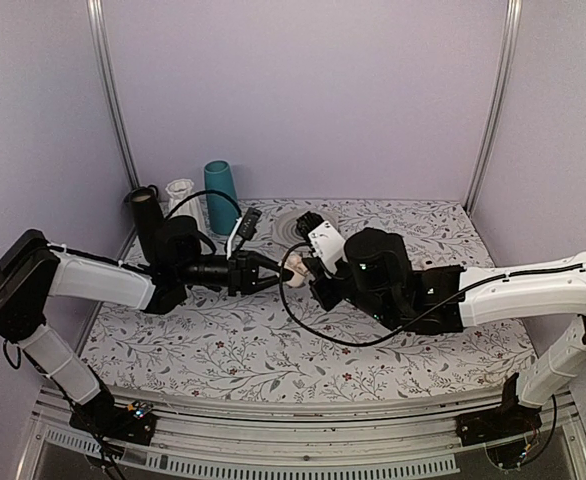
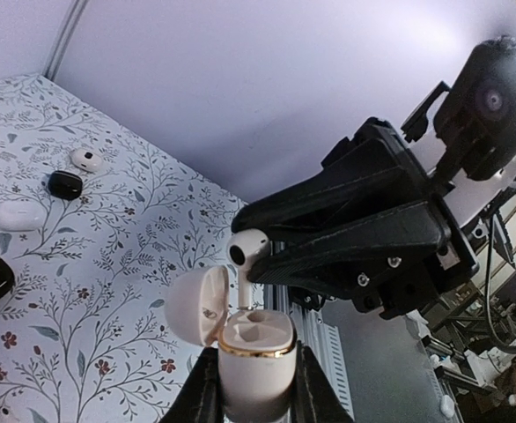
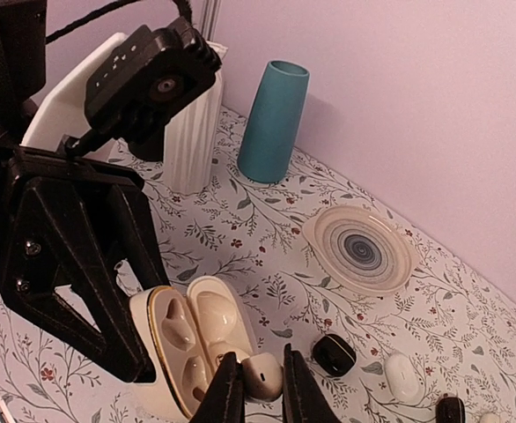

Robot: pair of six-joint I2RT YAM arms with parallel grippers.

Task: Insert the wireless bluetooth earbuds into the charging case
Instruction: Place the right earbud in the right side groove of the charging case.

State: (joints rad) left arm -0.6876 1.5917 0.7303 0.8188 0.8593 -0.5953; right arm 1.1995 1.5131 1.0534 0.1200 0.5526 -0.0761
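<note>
Left wrist view: the left end effector (image 2: 256, 401) is squeezed tight on the open charging case (image 2: 256, 348), held up off the counter (image 2: 91, 273). Just above, the right end effector (image 3: 260, 392) pinches a white earbud (image 2: 247, 248), its stem reaching down to the case's open top.

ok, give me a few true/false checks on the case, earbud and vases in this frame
1. The left gripper is shut on the charging case. True.
2. The lid of the case is closed. False: it stands open.
3. The right gripper grips an earbud at the open case. True.
4. The teal vase lies on its side. False: it stands upright, beside the ribbed white vase.
</note>
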